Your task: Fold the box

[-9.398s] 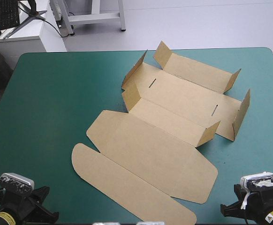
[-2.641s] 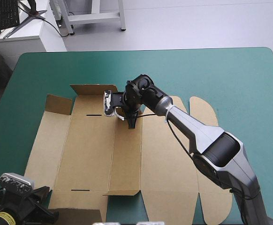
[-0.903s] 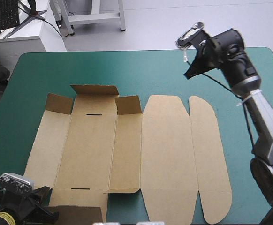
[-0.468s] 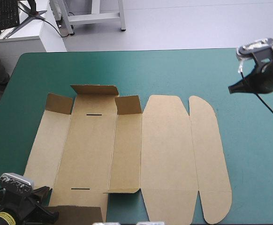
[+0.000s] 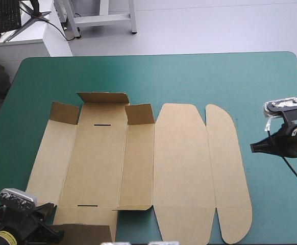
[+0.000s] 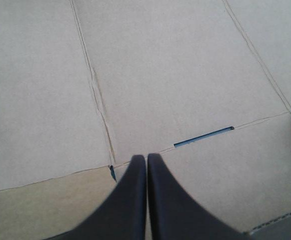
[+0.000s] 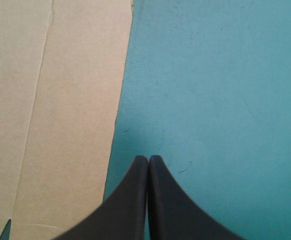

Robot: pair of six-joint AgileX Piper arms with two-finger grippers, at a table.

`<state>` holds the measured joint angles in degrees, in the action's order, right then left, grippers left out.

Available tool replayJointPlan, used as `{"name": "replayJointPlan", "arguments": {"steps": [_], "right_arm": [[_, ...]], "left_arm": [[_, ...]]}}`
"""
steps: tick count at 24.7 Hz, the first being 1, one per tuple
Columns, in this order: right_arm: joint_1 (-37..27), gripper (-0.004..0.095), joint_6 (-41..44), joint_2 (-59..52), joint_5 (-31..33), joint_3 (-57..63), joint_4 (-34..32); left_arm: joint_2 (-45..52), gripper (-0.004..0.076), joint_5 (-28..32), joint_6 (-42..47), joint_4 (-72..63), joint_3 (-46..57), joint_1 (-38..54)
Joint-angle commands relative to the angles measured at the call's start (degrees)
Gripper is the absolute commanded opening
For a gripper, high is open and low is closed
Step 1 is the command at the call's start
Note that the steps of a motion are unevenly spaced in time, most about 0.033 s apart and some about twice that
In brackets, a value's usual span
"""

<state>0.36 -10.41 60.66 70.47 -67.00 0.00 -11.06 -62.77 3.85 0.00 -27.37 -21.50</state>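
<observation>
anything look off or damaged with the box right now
Nothing stands out. The box lies open and flat on the teal-green cover, with no tears showing and its far flaps raised. The right hand hangs shut beside it, over bare cover.

- left gripper (image 6: 146, 156): black fingers (image 6: 130, 200) pressed together into one pointed arch, nothing between them.
- left arm (image 5: 23, 227): low at the high view's lower left.
- right gripper (image 7: 148, 157): closed tip to tip, empty.
- right arm (image 5: 296, 143): enters from the right, tip aimed leftward.
</observation>
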Motion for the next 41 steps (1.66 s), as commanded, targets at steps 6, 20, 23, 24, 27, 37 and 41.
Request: {"name": "replayJointPlan", "arguments": {"steps": [6, 20, 23, 24, 27, 37, 41], "right_arm": [[-0.59, -0.002, -1.69, -0.97, -6.8, 2.26, 4.26], [-0.59, -0.002, -2.1, -0.97, -10.07, 2.26, 4.38], [-0.59, -0.002, -2.1, -0.97, -10.07, 2.26, 4.38], [-0.59, -0.002, -2.1, -0.97, -10.07, 2.26, 4.38], [-0.59, -0.002, -2.1, -0.97, -10.07, 2.26, 4.38], [-0.59, -0.002, -2.1, -0.97, -9.96, 2.26, 4.65], [-0.59, -0.002, -2.1, -0.97, -9.96, 2.26, 4.65]], "left_arm": [[-1.12, -0.001, 3.47, 4.03, 0.39, -1.45, -0.12], [-23.87, -0.001, 1.7, 8.11, -1.94, -17.14, -0.12], [-29.64, -0.001, 1.7, 7.48, -1.92, -20.24, -0.12], [-30.88, -0.001, 1.7, 6.9, -1.92, -20.79, -0.12], [-34.69, -0.001, 1.9, 4.51, -1.96, -21.92, -0.12], [-38.3, -0.0009, 2.86, 4.51, 0.0, -22.52, -0.12], [-38.3, -0.0001, 2.64, 4.51, -2.19, -22.52, -0.12]]}}
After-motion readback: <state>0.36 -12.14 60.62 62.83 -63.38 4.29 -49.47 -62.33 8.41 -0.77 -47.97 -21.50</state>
